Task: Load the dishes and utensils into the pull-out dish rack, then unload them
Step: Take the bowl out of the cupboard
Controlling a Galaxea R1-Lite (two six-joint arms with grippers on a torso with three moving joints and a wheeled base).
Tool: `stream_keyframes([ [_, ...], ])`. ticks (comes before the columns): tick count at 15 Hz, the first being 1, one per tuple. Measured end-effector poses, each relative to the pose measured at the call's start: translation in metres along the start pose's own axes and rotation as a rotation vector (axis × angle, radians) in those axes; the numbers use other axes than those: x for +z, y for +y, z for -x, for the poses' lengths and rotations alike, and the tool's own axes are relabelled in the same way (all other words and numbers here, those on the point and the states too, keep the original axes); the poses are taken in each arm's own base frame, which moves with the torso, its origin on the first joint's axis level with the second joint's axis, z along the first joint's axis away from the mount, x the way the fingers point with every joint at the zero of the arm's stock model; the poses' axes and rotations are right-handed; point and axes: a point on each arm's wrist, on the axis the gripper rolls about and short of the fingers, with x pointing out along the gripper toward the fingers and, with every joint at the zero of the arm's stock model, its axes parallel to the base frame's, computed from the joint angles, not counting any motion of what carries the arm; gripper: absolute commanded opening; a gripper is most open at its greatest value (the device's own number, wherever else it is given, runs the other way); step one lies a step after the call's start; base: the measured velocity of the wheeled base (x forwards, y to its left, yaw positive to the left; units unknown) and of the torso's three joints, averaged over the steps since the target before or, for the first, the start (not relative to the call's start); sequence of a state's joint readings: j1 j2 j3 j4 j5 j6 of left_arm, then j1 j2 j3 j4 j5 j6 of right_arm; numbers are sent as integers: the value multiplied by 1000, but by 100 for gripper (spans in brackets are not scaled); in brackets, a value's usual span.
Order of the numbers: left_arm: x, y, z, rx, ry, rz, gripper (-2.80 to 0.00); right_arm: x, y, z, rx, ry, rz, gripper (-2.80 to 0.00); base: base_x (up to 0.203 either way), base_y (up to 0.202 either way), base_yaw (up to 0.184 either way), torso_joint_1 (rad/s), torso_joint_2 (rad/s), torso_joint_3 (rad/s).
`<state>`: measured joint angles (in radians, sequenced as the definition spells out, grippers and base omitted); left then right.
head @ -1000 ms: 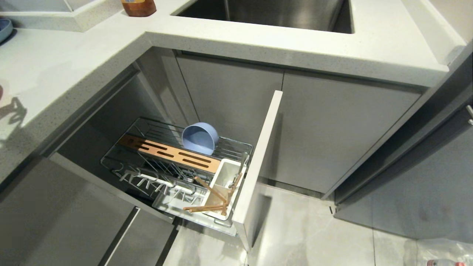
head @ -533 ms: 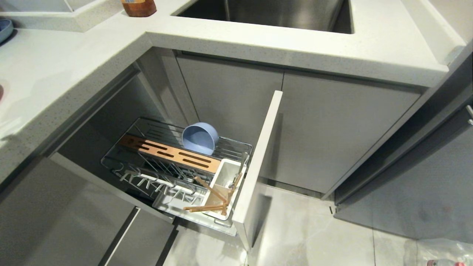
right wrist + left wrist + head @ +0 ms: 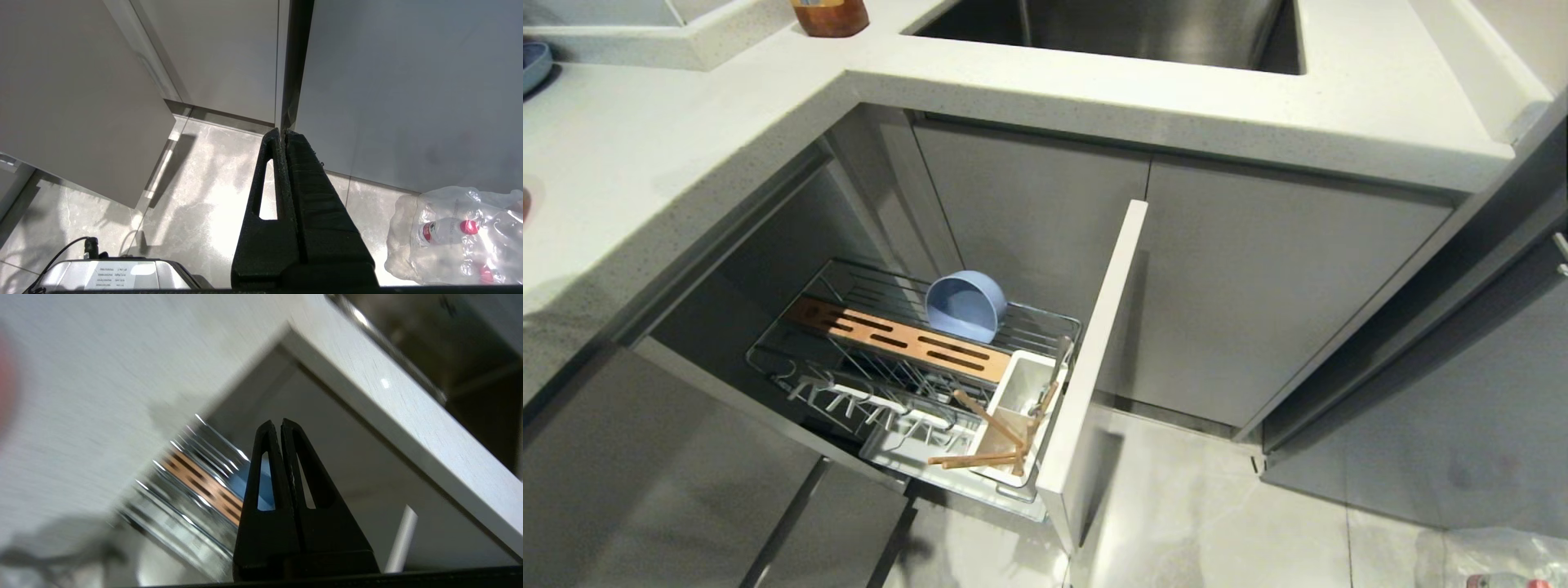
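I see the dish rack (image 3: 915, 359) pulled out of the cabinet under the counter (image 3: 1176, 98), pale front panel (image 3: 1094, 359) at its outer end. Blue bowl (image 3: 965, 306) sits tipped on its side on the rack's wire shelf, just behind the copper slotted strip (image 3: 898, 339). White caddy (image 3: 1013, 416) is at the panel end of the rack; chopsticks (image 3: 980, 445) lean out of it, crossed. A grey spoon (image 3: 1054, 371) stands in the same caddy, against the panel.

Left claw (image 3: 280, 424) is fully closed, fingertips pressed together, nothing in it. It's above the counter edge, well apart from the rack. Looking past it, the bowl (image 3: 265, 486) shows right behind the closed fingers (image 3: 267, 465), with the copper strip (image 3: 200, 484) beside it. Left wrist picture is smeared, so finer detail is lost. The claw touches neither the rack nor the dishes.

Right claw (image 3: 282, 131) is also closed and empty, hanging over the floor (image 3: 212, 183) by the cabinet doors, near a bag of plastic bottles (image 3: 457, 232). Nowhere near the rack.

Neither arm shows in the head view. A brown jar (image 3: 829, 16) sits on the counter beside the sink (image 3: 1111, 28).
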<state>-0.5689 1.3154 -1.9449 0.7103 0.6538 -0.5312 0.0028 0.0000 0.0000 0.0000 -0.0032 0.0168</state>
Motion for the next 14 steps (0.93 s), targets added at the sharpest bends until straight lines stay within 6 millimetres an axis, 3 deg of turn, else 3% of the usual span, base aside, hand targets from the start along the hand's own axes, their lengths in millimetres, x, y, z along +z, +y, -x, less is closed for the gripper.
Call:
stream_keyframes([
  [3, -46, -25, -29, -8, 262, 94, -280, 0, 0, 0, 0, 0, 0, -280, 0, 0, 0, 0, 0, 0],
  [7, -97, -34, -69, 75, 588, 192, -280, 0, 0, 0, 0, 0, 0, -280, 0, 0, 0, 0, 0, 0],
  [11, -131, -36, -117, 146, 588, 200, -280, 0, 0, 0, 0, 0, 0, -280, 0, 0, 0, 0, 0, 0],
  [14, -153, -35, -142, 163, 576, 205, -280, 0, 0, 0, 0, 0, 0, -280, 0, 0, 0, 0, 0, 0],
])
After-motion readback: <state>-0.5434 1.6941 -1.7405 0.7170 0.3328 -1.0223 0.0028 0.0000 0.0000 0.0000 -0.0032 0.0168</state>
